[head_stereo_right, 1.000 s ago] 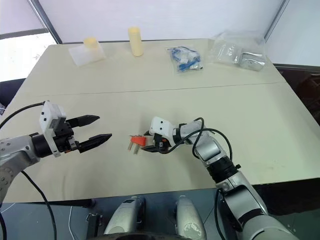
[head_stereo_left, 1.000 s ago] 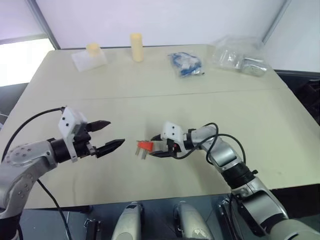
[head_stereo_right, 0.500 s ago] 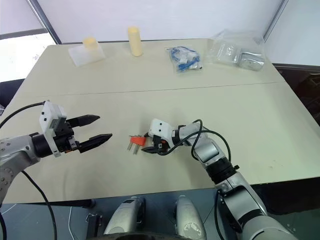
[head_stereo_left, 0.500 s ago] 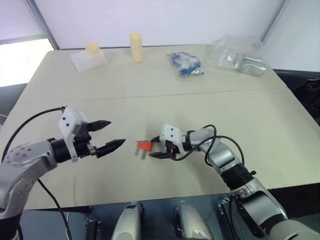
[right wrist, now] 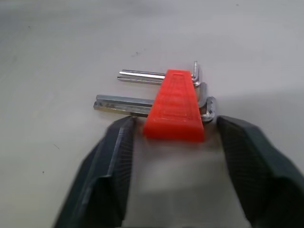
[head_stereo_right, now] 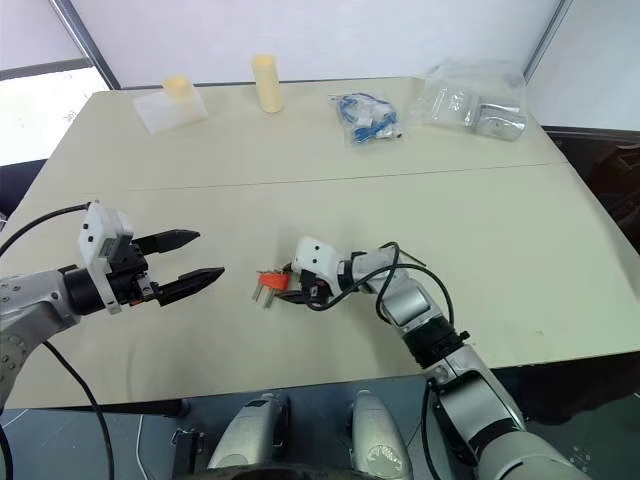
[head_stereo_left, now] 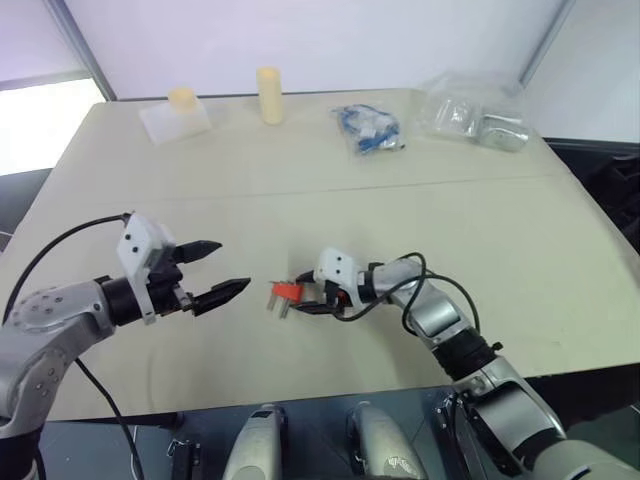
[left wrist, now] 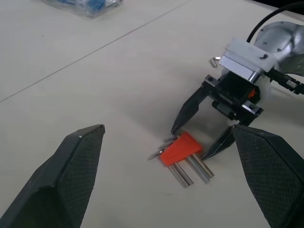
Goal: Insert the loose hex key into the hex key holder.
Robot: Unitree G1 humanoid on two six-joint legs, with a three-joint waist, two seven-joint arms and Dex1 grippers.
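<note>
No legible writing. Hex key holder [right wrist: 174,106] lies mid-table [head_stereo_left: 560,260] w/ open room around; right gripper [left wrist: 203,142] fingers spread, straddling it, not clamped. Left gripper [head_stereo_left: 222,270] spread wide, empty.

A plain test room for robot trials

We see a bare beige tabletop [head_stereo_left: 560,250] against white wall panels, carrying only props: two yellow cylinders [head_stereo_left: 268,95], clear plastic bags [head_stereo_left: 470,110] and a bag of blue parts [head_stereo_left: 368,128], as in a lab.
</note>
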